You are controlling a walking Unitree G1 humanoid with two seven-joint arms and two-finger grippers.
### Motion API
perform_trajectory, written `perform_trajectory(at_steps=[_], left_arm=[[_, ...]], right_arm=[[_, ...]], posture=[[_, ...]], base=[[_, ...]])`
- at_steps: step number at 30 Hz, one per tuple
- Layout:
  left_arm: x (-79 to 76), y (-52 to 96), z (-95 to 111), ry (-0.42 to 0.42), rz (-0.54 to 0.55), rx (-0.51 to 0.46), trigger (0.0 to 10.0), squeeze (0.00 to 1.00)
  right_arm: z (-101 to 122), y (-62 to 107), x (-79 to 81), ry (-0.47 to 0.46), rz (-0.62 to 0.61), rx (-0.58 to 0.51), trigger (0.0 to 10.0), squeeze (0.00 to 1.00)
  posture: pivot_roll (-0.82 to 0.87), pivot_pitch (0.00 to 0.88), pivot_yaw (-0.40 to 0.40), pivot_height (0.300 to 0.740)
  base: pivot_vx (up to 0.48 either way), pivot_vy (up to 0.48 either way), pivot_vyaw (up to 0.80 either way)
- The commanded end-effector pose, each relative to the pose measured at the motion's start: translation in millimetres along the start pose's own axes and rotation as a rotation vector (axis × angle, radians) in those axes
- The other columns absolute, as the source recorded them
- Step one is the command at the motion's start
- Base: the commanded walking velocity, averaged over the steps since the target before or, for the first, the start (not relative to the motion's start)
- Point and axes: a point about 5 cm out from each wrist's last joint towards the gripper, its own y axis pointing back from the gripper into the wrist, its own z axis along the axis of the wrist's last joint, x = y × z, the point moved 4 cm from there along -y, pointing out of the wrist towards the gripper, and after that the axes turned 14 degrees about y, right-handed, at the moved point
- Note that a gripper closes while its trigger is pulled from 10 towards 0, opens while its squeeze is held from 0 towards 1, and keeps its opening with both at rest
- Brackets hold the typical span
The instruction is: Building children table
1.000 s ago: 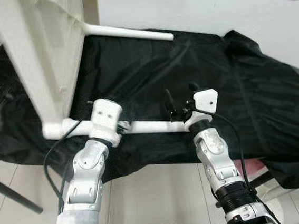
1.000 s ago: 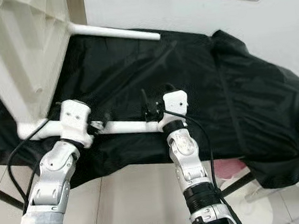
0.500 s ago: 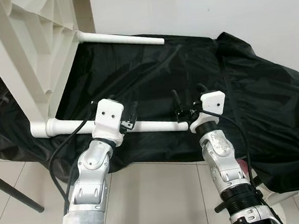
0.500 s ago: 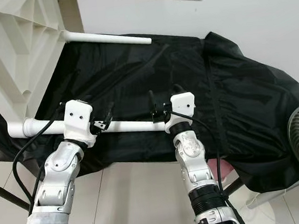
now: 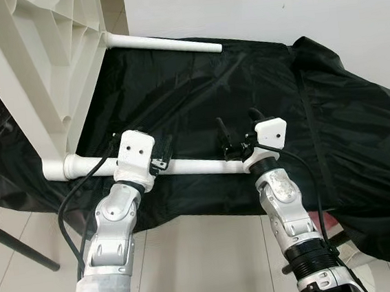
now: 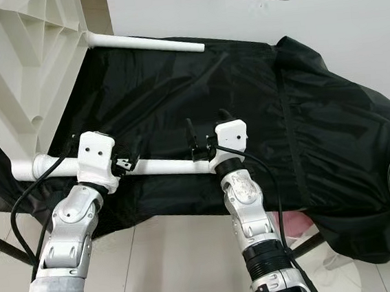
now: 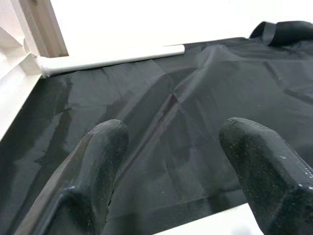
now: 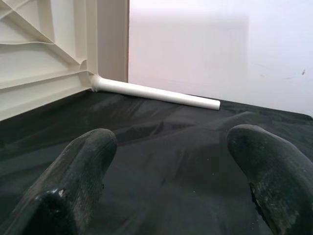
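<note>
Black cloth lies beyond both open, empty jaws, left gripper [image 5: 162, 154] and right gripper [image 5: 238, 132]; unheld, the near table leg [image 5: 190, 166] between them could roll or twist loose from the upended tabletop [image 5: 32, 72].

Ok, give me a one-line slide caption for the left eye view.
Both grippers, left gripper and right gripper, open at a white table leg of the tipped tabletop, above black cloth.

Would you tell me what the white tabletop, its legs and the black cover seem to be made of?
Tabletop: likely moulded plastic, matte off-white, with ribbed underside. Leg by both grippers: smooth white tube, probably plastic. Black cover: thin synthetic fabric, creased with a slight sheen.
</note>
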Motion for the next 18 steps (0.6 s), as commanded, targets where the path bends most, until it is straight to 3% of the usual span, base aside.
perform_trajectory(at_steps=[1,7,14,18], left_arm=[[12.5,5.1,-4.4,-0.032,0.126,0.004,10.0,0.0],[10.7,6.6,-2.4,-0.103,0.111,0.004,10.0,0.0],[9.4,6.4,-2.8,-0.105,0.11,0.01,10.0,0.0],[-4.3,6.8,-5.2,-0.094,0.052,0.03,10.0,0.0]], right_arm=[[-5.3,4.0,2.6,0.0,0.014,0.023,10.0,0.0],[-8.8,6.9,1.0,0.005,0.013,0.035,10.0,0.0],[-10.2,7.9,0.9,0.006,0.013,0.04,10.0,0.0],[-13.9,9.3,-7.0,0.047,-0.021,0.062,10.0,0.0]], posture=[[0.11,0.112,-0.102,0.74],[0.11,0.11,-0.097,0.74],[0.11,0.108,-0.098,0.74],[0.1,0.112,-0.098,0.74]], base=[[0.0,0.0,0.0],[0.0,0.0,0.0],[0.0,0.0,0.0],[0.0,0.0,0.0]])
